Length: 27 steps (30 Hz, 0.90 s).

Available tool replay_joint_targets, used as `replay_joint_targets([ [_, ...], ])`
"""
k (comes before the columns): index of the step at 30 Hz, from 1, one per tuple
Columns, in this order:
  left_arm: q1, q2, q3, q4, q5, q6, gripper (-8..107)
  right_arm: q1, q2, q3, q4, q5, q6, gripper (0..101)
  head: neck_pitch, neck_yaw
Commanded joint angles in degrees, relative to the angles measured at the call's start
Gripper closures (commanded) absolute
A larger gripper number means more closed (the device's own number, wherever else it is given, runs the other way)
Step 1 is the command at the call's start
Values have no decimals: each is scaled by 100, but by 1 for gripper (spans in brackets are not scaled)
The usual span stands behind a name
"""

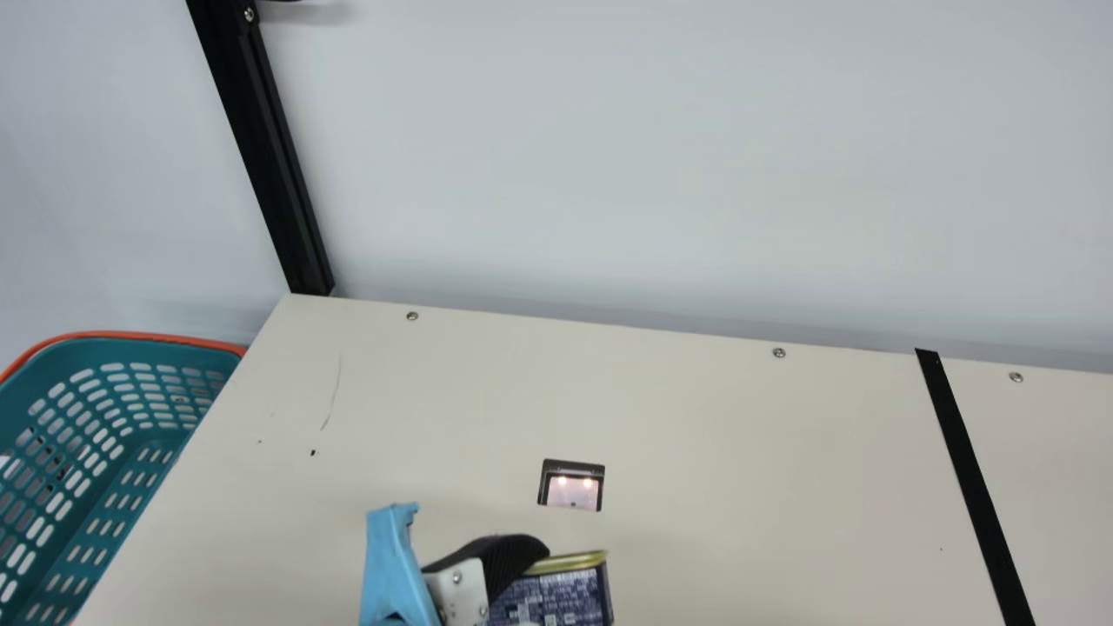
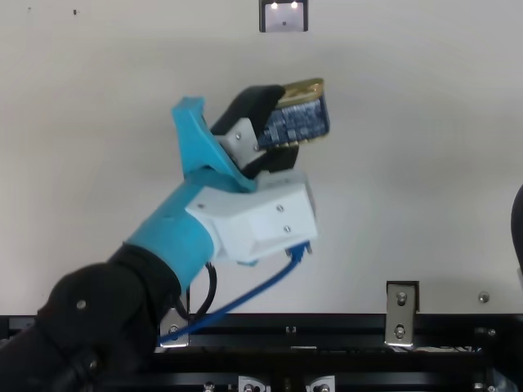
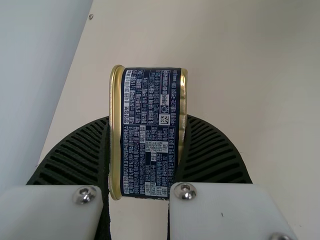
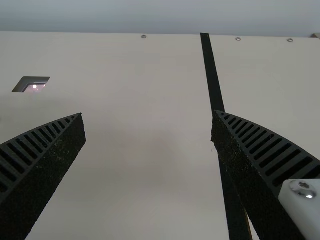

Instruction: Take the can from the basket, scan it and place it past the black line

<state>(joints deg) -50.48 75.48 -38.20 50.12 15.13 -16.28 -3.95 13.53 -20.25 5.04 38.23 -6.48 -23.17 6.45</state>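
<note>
Main view: can (image 1: 565, 602) at the bottom edge, a black ribbed finger against it, on the near side of the scanner (image 1: 572, 492); basket (image 1: 174, 337) at the left, black line (image 1: 971, 487) well off to the right. Material reads as stiff metal with gold rims and a smooth printed wrap; presumably full, so fairly heavy for its size, and unlikely to dent under a firm squeeze. Top view: left gripper (image 2: 288, 122) has its fingers clamped on the can, which is tilted and juts beyond them; that overhang could let it pivot if knocked. Left wrist view: one finger bears on the gold-rimmed end, the other on the opposite end, so the hold runs across the short way and leaves the printed side wall exposed. Judged a good hold for scanning; the rims should help check sliding, though smooth metal faces may still slip if pressure drops. Preferred contact: middle of both end faces, pads flat, label kept free. Right wrist view: right gripper (image 4: 148, 113) has its fingers wide apart with nothing between them; no second grasp seems needed for so compact and rigid a thing.
</note>
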Motion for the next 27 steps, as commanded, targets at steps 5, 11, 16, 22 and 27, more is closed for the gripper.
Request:
replay_joint_targets([
  [5, -432, -276, -388, -2556, 1033, 2504, 89, 0, 0, 0, 0, 0, 0, 0, -183, -11],
  [11, -181, -533, -1020, -3900, 2157, 4066, 89, 0, 0, 0, 0, 0, 0, 0, -183, -11],
  [16, 267, -508, -1365, -4484, 2696, 4943, 89, 0, 0, 0, 0, 0, 0, 0, -183, -11],
  [22, 642, -374, -1504, -4931, 2872, 5616, 89, 0, 0, 0, 0, 0, 0, 0, -183, -11],
  [27, 736, -228, -1468, -5180, 2753, 5903, 89, 0, 0, 0, 0, 0, 0, 0, -183, -11],
])
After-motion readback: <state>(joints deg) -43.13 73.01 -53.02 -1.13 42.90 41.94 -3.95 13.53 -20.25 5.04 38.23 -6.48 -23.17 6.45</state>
